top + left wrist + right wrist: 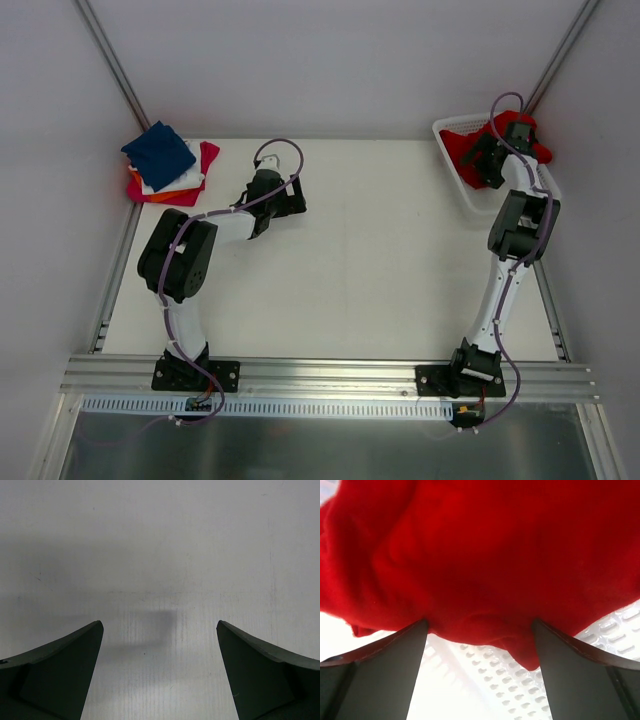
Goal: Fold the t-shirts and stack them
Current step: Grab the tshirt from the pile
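The left arm (180, 262) rises from its base at the near edge of the table (380, 260). It bends at a high elbow over the left side of the table and then reaches toward the far edge and a little to the right. The left gripper (160, 625) hangs over bare table top, in the far half and left of the middle. Its two dark fingers (60, 670) stand wide apart. Between them only the white surface and a soft shadow are seen, so it holds nothing.

The right arm (500, 290) goes up from the near edge along the right side of the table and folds at the elbow. Its wrist dips into the white mesh basket (447, 128), which stands at the far right corner of the table. The right gripper (480, 622) is spread wide. The red t-shirt (480, 555) lies crumpled in the basket, right against both fingertips, and a fold of it bulges a little into the gap. The cloth is not pinched between the jaws.

At the far left corner of the table lies the stack of small folded shirts. The navy blue shirt (158, 152) is on top, turned at an angle. The white shirt (170, 182) is under it. The orange shirt (137, 186) and the magenta shirt (209, 155) show at the edges below.
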### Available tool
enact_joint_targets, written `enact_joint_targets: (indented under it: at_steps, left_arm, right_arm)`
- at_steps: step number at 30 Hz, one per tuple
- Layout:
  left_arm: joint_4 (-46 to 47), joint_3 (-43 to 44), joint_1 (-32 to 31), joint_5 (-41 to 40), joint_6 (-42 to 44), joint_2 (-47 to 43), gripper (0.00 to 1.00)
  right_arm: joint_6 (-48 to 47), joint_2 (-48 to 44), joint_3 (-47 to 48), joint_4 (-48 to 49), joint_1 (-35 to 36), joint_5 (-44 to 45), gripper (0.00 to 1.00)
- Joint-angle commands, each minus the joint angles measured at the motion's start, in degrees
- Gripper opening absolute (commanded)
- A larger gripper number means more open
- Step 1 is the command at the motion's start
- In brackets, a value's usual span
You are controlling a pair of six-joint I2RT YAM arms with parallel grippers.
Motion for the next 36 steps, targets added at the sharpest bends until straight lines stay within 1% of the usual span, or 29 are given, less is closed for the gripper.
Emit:
enact_joint_targets:
  at_steps: [1, 2, 4, 5, 6, 8, 9, 10, 16, 19, 24, 29, 30, 35, 36]
  left_arm:
    - [2.23, 0.14, 0.37, 1.12, -1.18, -0.6, 0.99]
    - [2.23, 0.14, 0.37, 1.21, -1.18, -0.6, 0.99]
    - [2.32, 0.05, 0.55, 1.21, -1.18, -0.6, 0.99]
    - [2.41, 0.05, 0.55, 1.21, -1.26, -0.6, 0.99]
    - [2.32, 0.05, 0.46, 1.29, -1.35, -0.6, 0.99]
    - [2.41, -0.12, 0.55, 1.3, -1.27, -0.69, 0.99]
    - [2.49, -0.12, 0.64, 1.38, -1.44, -0.69, 0.99]
    - [2.58, -0.21, 0.72, 1.38, -1.44, -0.69, 0.99]
    - [2.58, -0.39, 0.99, 1.73, -1.97, -0.69, 0.99]
    - [2.84, -0.56, 1.25, 1.73, -2.23, -0.69, 0.99]
    - [3.11, -0.91, 1.25, 1.91, -2.32, -0.77, 0.99]
    - [3.2, -1.0, 1.43, 2.09, -2.58, -0.86, 0.99]
    - [3.28, -1.0, 1.52, 2.0, -2.58, -0.86, 0.99]
    - [3.72, -1.27, 1.61, 2.53, -2.76, -0.86, 0.99]
    - [3.81, -1.27, 1.6, 2.53, -2.67, -0.86, 0.99]
  right_arm:
    - [2.52, -0.61, -0.62, 2.28, -0.3, -3.24, 0.9]
    - [2.43, -0.69, -1.14, 2.37, -0.3, -3.33, 0.89]
    - [2.17, -0.96, -2.19, 2.28, -0.39, -3.86, 0.74]
    - [1.99, -1.13, -2.64, 2.54, -0.39, -4.03, 0.64]
    - [1.82, -1.4, -2.99, 2.63, -0.39, -4.29, 0.46]
    - [1.81, -1.49, -3.87, 2.72, -0.31, -4.73, 0.28]
    - [1.81, -1.49, -4.13, 2.72, -0.39, -5.08, 0.04]
    - [1.81, -1.83, -4.4, 2.72, -0.39, -5.17, 0.0]
    - [1.29, -5.43, -9.14, 5.18, 0.04, -6.06, 0.0]
    - [0.94, -9.91, -13.79, 7.98, 0.66, -5.7, 0.0]
    - [-1.08, -20.72, -20.21, 11.94, 3.46, -3.77, 0.0]
    - [-4.68, -29.86, -21.71, 12.56, 6.9, -1.58, 0.0]
    - [-5.21, -32.83, -21.89, 12.56, 8.03, -0.79, 0.0]
    - [-8.03, -41.72, -23.12, 12.65, 12.77, 2.9, 0.0]
    - [-10.12, -44.61, -23.38, 12.74, 13.49, 3.61, 0.0]
